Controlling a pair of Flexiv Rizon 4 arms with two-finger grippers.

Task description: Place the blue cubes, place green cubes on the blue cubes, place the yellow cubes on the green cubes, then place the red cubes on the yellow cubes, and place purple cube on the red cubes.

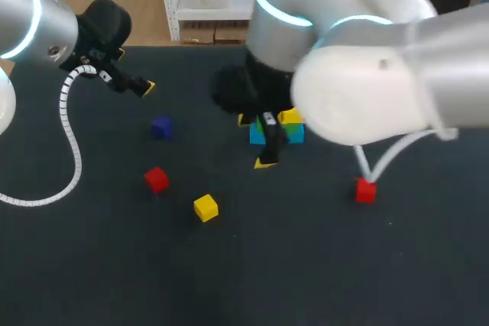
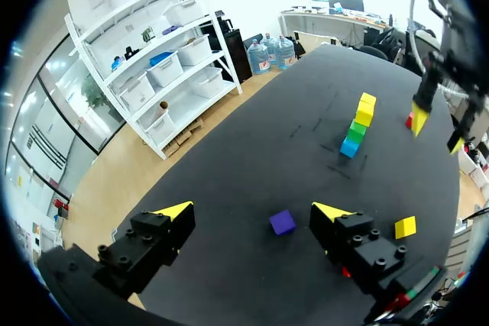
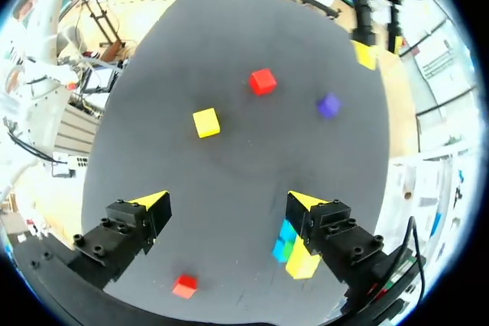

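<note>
Holding the left pincer [image 2: 256,210] wide open above the bench [image 1: 306,265], close to the far edge on the left side, with nothing between its yellow tips. Holding the right pincer [image 3: 228,201] wide open too, up over the middle of the bench, and gripping nothing there either.

Seeing a little tower [image 2: 357,124] standing under the right pincer, a bit toward the far edge: a blue cube [image 2: 348,147] at the bottom touching the bench, a green cube [image 2: 356,130] sitting on it, and a yellow cube [image 2: 366,111] on top. Hiding part of the tower behind the right arm [image 1: 367,89] in the head view, so not telling if more cubes are standing there.

Finding the purple cube [image 1: 161,127] lying alone on the bench, left of the middle, ahead of the left pincer and not touching it. Finding a red cube [image 1: 156,179] lying near the purple cube, a bit closer to the near edge. Finding the loose yellow cube [image 1: 205,208] lying near that red cube, closer again to the near edge, apart from it. Finding the other red cube [image 1: 365,190] lying alone toward the right side, well apart from the rest and not touching the tower.
</note>
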